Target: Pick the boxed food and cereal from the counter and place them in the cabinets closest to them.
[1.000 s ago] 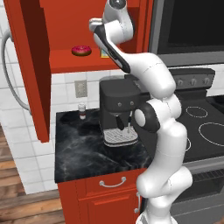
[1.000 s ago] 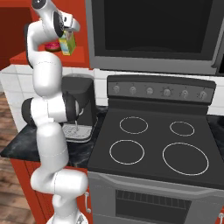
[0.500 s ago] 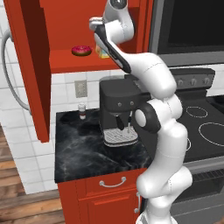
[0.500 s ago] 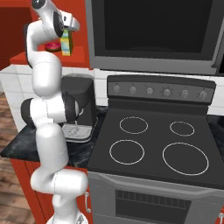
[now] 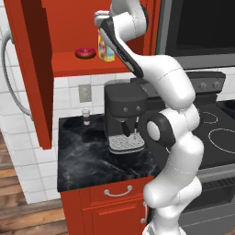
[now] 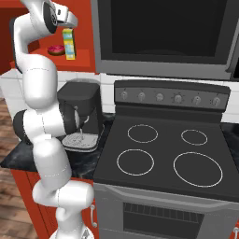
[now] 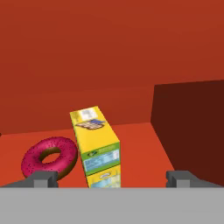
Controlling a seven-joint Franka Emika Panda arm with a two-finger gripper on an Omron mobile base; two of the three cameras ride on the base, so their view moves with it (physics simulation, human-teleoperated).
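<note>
The tall yellow cardboard box stands upright on the floor of the open bright red wall cabinet, just beside a pink-frosted sprinkled doughnut. The claw sits spread apart, fingers clear of both box sides. A careless retreat could clip and topple the box.
</note>
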